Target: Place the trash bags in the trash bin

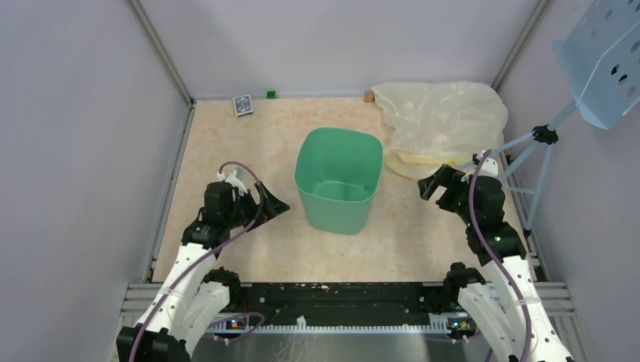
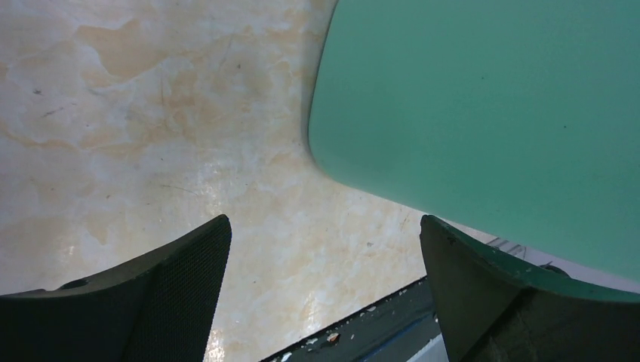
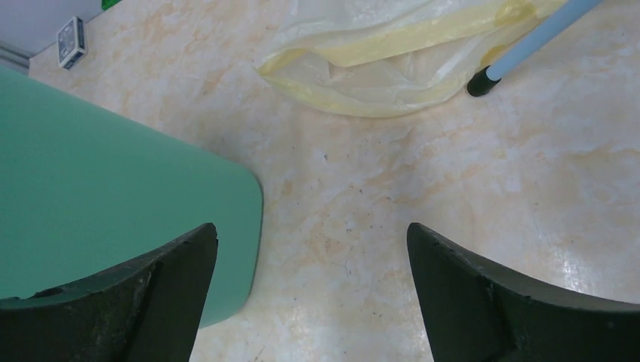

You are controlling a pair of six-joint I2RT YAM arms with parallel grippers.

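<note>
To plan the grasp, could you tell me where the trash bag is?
Top view: the trash bag lies far right, just beyond the right gripper, beside the trash bin.

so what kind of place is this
Probably a robot lab test cell, not a home: plain panel walls on metal posts box in a marble-look table, a left arm and right arm are bolted at its near edge, and a tripod stands at the right.
</note>
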